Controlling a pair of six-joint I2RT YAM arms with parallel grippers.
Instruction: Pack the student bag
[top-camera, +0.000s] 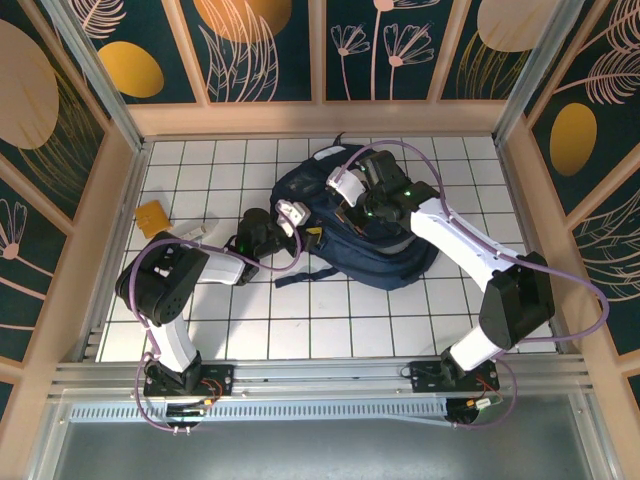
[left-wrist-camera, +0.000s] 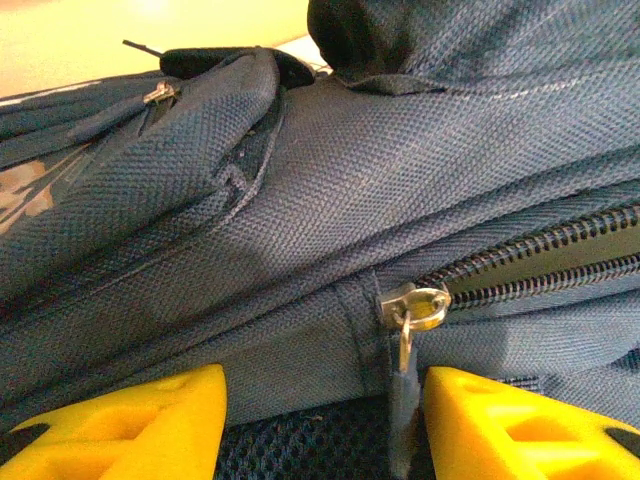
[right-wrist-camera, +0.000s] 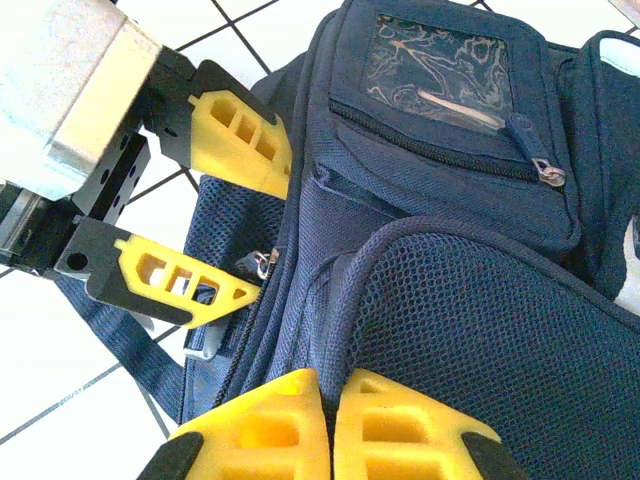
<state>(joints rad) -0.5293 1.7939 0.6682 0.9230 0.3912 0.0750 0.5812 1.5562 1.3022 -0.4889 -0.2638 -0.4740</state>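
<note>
Bag (top-camera: 350, 225) lies far centre. Left gripper (left-wrist-camera: 325, 430) is spread at its left side, zip pull (left-wrist-camera: 404, 350) between the fingers, its tip cut off. Right gripper (right-wrist-camera: 330, 415) is pressed together on the mesh (right-wrist-camera: 480, 330); any pinched fabric is hidden.

Left of the student bag (top-camera: 310, 195) the left arm (top-camera: 165, 290) and right of it the right arm (top-camera: 460, 240) share one build: glossy black joints, white links, black bases, looping purple cables (top-camera: 575, 283), and on the left gripper (right-wrist-camera: 270, 230) and right gripper (right-wrist-camera: 330, 390) yellow, hollow-ribbed wedge fingers (right-wrist-camera: 240, 140) on black mounts.
</note>
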